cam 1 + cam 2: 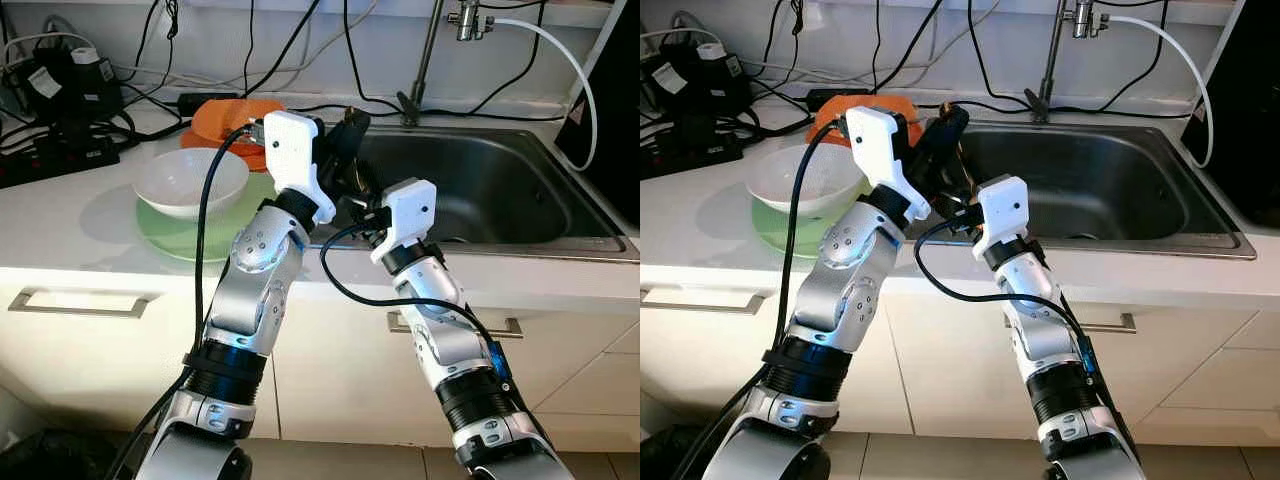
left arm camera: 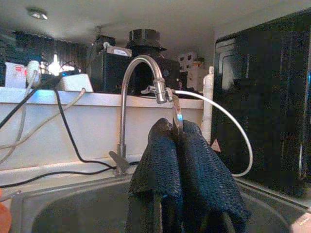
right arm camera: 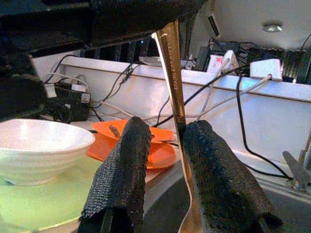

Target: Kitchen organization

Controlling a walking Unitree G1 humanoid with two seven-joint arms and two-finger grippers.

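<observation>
- So, head views: a handover step is judged; both grippers are met over the sink (image 1: 520, 190) edge, beside the white bowl (image 1: 190, 182) on its green plate (image 1: 180, 238).
- Left wrist: the left gripper (image 2: 176, 141) is pinched on a metal utensil (image 2: 177, 114).
- Right wrist: the right gripper (image 3: 167, 145) is spread around the handle, to be closed next; orange plate (image 3: 146, 148) behind.

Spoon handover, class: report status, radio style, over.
Left pincer shut on metal spoon above the sink. Right pincer open around its handle, not yet clamped. White bowl sits on green plate, well aside.
</observation>
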